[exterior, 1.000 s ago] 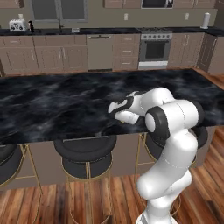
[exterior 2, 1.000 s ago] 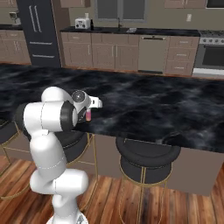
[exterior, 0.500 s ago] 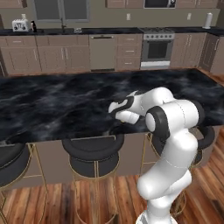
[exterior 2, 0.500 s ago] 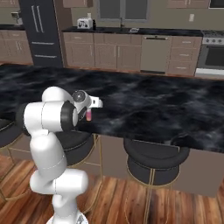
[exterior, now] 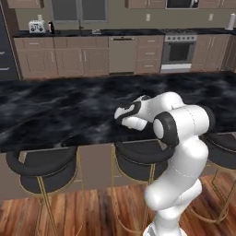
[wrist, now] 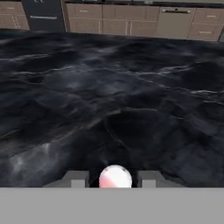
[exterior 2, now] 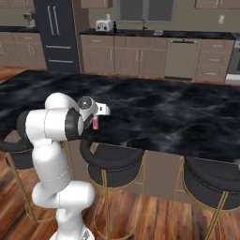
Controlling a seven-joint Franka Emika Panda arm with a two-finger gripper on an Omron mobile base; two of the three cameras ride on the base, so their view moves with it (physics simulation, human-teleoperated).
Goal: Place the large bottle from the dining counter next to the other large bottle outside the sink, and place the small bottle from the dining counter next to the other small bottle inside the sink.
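Over the dining counter's [exterior: 55,110] near edge: gripper [exterior 2: 96,117], clamped on the small pink-white bottle [wrist: 115,176], which hangs above the marble. Change noted: whole scene slid sideways, arm pose unchanged. I judge the base is driving, with the sink drop still pending.

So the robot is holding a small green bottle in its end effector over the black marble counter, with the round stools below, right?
Not quite: the bottle is pink and white, not green. The hand view shows its pale rounded top between the end effector fingers, and the right base view shows a pink piece under the hand. The rest holds: it is over the black marble counter, with round stools below.
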